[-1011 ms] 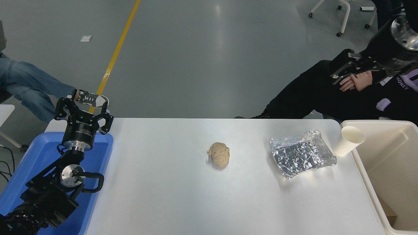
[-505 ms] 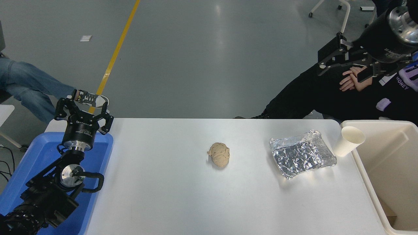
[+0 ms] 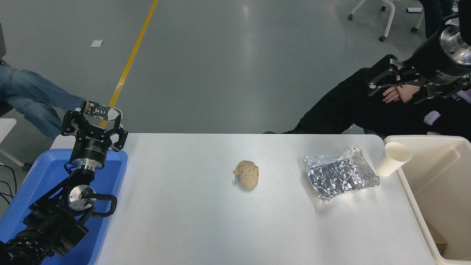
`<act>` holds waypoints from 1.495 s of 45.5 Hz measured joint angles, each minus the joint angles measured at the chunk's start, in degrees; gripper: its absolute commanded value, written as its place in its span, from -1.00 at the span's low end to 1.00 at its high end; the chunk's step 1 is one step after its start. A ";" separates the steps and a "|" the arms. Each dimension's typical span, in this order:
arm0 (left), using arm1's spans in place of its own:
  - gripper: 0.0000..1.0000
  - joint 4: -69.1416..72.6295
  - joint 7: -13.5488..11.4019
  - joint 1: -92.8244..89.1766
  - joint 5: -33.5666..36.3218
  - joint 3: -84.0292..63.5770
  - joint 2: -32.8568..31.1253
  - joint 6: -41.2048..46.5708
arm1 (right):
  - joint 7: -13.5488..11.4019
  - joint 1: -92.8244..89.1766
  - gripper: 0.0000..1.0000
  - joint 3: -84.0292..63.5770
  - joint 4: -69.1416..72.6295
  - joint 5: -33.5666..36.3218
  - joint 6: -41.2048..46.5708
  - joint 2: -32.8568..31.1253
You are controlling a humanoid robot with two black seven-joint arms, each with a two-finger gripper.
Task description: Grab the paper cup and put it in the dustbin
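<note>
Head view, paper cup (image 3: 393, 159) beside dustbin (image 3: 411, 200), right claw (image 3: 395, 88) spread, raised, empty-handed.

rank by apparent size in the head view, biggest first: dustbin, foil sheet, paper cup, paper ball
1. dustbin, cut off by the frame
2. foil sheet
3. paper cup
4. crumpled paper ball

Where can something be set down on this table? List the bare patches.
Bare: the wide stretch between the blue tray and the paper ball, and the whole near strip. Crowded: the right end, where the foil, paper cup and dustbin sit close.
</note>
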 measured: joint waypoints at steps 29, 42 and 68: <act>0.98 0.00 0.04 0.00 -0.02 0.00 -0.01 0.00 | -0.22 -33.82 1.00 8.66 -20.01 -0.63 -13.21 -1.73; 0.98 -0.01 0.04 0.00 -0.01 0.00 -0.01 0.00 | -0.60 -45.63 1.00 15.01 -31.41 2.61 -14.06 -1.83; 0.98 0.00 -0.01 0.00 -0.02 0.00 -0.01 0.00 | -0.89 -59.69 1.00 23.93 -43.19 5.73 -16.43 -1.11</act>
